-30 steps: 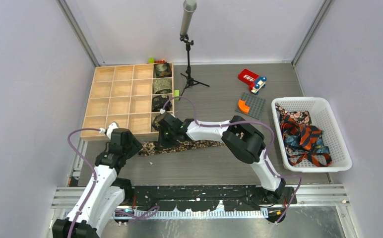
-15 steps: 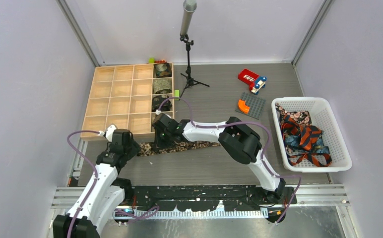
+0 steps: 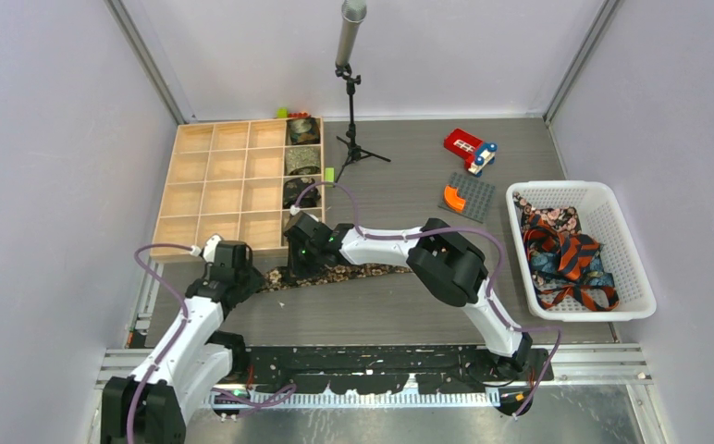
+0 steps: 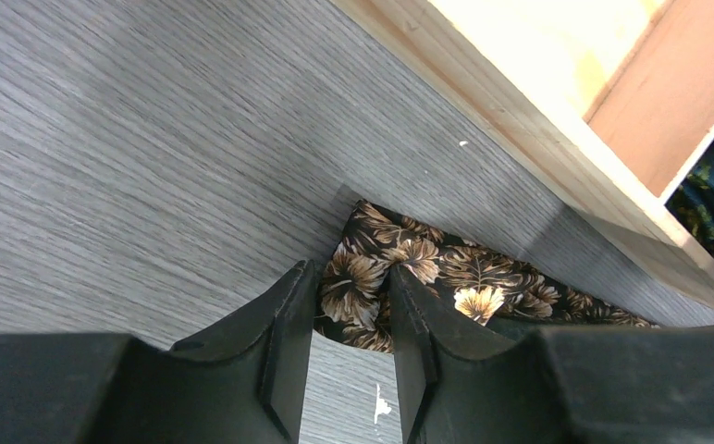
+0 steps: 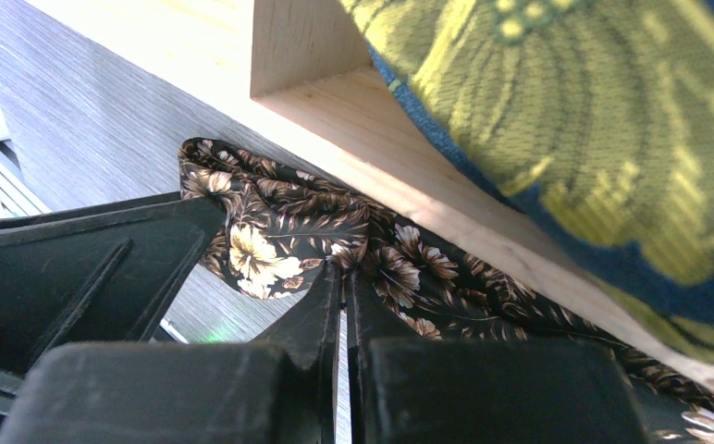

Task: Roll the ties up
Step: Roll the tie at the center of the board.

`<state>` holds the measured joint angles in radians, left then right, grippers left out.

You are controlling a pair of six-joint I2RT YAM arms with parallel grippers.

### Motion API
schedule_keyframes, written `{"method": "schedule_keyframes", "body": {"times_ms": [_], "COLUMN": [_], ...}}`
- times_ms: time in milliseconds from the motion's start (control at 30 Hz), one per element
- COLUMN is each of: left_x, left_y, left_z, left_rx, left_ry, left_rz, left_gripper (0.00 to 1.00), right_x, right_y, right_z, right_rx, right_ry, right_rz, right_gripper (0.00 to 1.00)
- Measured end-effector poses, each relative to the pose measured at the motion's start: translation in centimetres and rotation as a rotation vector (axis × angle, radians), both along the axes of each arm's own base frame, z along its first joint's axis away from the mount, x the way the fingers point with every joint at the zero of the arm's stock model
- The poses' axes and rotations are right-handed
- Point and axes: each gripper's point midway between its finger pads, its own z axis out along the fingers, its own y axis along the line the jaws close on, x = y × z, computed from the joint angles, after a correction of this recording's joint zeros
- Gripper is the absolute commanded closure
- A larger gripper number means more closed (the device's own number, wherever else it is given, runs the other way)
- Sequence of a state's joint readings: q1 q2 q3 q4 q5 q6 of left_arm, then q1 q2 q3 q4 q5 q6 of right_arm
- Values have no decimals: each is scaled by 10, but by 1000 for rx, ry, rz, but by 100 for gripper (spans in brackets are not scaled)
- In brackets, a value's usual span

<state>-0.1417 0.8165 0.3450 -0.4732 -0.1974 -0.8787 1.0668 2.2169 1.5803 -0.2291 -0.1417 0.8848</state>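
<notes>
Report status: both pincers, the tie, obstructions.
Left pincer open over end of dark brown floral fabric tie. Right pincer shut on it. Wooden grid box close alongside.

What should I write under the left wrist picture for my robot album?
Left gripper straddling the end of a leafy brown tie beside a wooden box.

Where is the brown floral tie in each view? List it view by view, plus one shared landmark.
Top: tie lies flat, low centre-left, before the wooden tray.
Left wrist: lower centre, below the tray wall.
Right wrist: centre-left, along the tray wall.
Shared landmark: the tray.
</notes>
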Motion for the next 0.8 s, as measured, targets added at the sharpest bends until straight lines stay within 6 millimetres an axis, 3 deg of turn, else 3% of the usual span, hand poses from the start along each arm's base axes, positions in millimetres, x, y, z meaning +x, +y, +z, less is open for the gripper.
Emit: {"method": "schedule_keyframes", "body": {"times_ms": [200, 333, 500, 600, 800], "left_x": [3, 8, 10, 10, 8], "left_y": [-2, -4, -5, -5, -5], "left_z": [-6, -6, -5, -4, -2], "left_rx": [-7, -11, -13, -13, -12], "left_ry": [31, 39, 33, 30, 26], "left_rz": [-1, -5, -8, -8, -9], "left_gripper": [74, 88, 99, 100, 100], "right_x": [0, 0, -1, -3, -9], "right_y": [0, -1, -2, -5, -11], "right_z": [0, -1, 1, 2, 16], "right_rx": [-1, -3, -19, -46, -78], "right_ry": [4, 4, 7, 5, 6], "right_rz": [-6, -6, -3, 8, 27], "right_gripper": [97, 96, 87, 80, 78]}}
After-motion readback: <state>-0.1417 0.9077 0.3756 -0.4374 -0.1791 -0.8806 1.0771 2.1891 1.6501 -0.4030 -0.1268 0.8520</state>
